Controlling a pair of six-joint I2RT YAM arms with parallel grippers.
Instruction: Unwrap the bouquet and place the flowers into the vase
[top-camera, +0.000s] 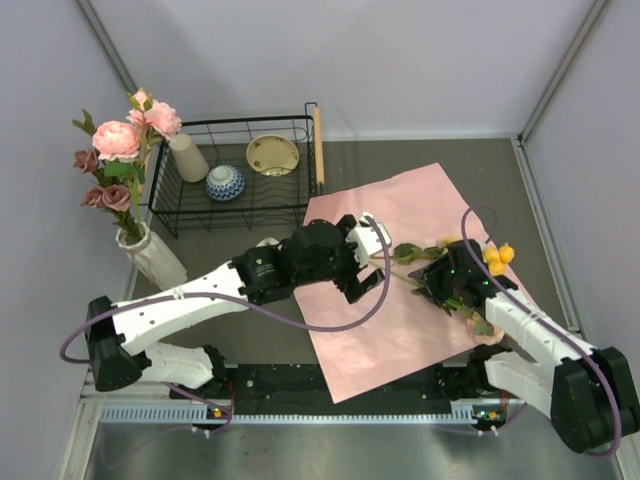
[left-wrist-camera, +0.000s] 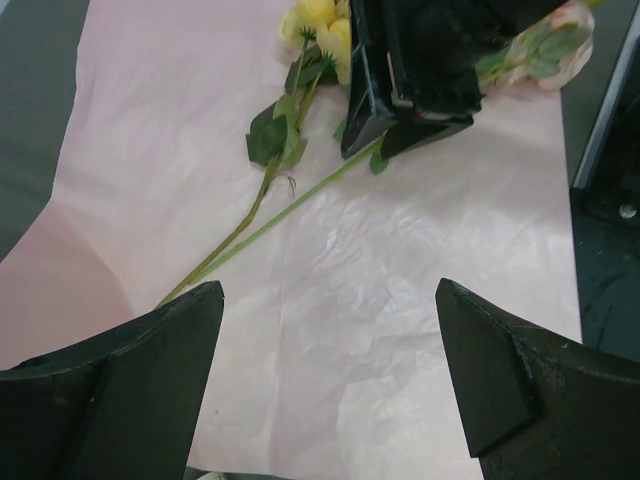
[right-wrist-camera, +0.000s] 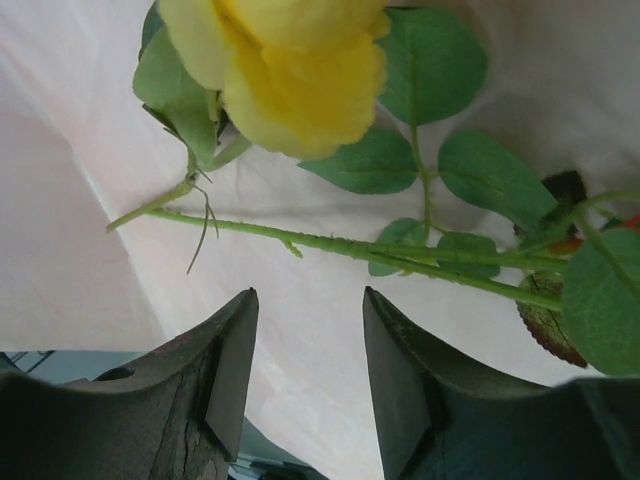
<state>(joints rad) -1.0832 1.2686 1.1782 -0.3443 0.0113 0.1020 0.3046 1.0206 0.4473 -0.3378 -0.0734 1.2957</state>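
Now paper (top-camera: 400, 300) lies flat on table (top-camera: 480, 160), leaving yellow roses (top-camera: 496, 260) exposed for picking; pink flowers (top-camera: 120, 140) stand in vase (top-camera: 152, 258); left end effector (top-camera: 368, 260) spread wide, empty; right end effector (right-wrist-camera: 310, 330) part-spread, empty, aimed at stem (right-wrist-camera: 330, 245).

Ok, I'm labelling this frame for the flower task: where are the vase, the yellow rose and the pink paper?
vase (top-camera: 156, 261), top external view, on its ribbed white body.
yellow rose (right-wrist-camera: 290, 80), right wrist view, on the petals.
pink paper (left-wrist-camera: 400, 300), left wrist view, on a bare creased patch.

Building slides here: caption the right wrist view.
Yellow rose and leafy stem lie on pink paper beyond the parted jaws.
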